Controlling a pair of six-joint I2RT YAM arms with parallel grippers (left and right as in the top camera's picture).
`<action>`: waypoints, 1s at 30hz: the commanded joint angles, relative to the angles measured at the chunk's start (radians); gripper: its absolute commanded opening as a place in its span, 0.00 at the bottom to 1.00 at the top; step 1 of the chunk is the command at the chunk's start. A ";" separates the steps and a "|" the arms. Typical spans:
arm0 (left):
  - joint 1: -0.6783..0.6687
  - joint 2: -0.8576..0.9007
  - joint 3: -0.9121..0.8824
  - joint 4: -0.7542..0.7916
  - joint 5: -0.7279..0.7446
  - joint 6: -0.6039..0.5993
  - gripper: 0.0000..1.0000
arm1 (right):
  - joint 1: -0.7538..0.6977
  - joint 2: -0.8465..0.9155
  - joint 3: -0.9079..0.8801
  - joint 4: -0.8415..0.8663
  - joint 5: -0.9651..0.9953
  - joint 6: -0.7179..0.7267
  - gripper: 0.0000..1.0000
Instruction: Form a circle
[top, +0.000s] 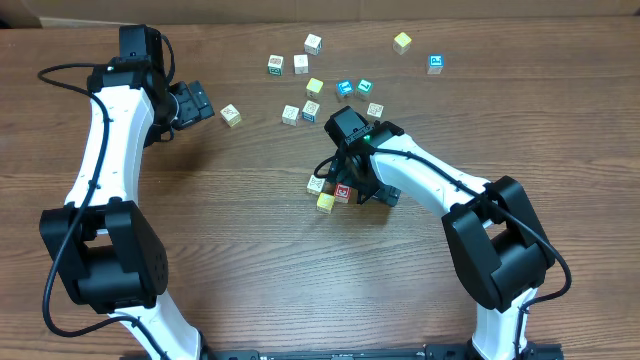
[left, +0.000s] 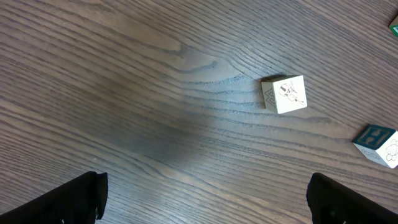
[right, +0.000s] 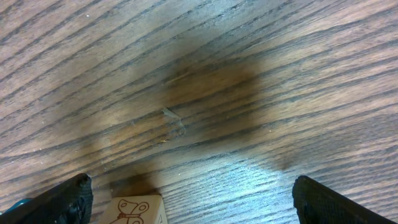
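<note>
The table (top: 250, 250) carries loose cubes along its far side. The right gripper (top: 340, 168) is nearer to the circle (top: 330, 193) and hangs over its far edge, jaws fully spread and empty. A whitish cube (right: 134, 211) lies beside one fingertip. The left gripper (top: 203, 103), also wide and empty, stands well apart from the circle.

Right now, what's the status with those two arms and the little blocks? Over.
Left gripper open, empty, by a loose cube. Right gripper open, above the cluster. Three cluster cubes showing, arm covers part. Other cubes lie well clear.
</note>
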 joint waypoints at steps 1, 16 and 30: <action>-0.002 0.008 0.016 0.003 0.007 -0.009 0.99 | -0.005 0.005 0.011 0.000 0.018 0.015 1.00; -0.002 0.008 0.016 0.003 0.007 -0.009 1.00 | -0.005 0.005 0.011 -0.002 0.018 0.019 1.00; -0.002 0.008 0.016 0.003 0.007 -0.009 1.00 | -0.005 0.005 0.011 0.016 -0.042 -0.061 1.00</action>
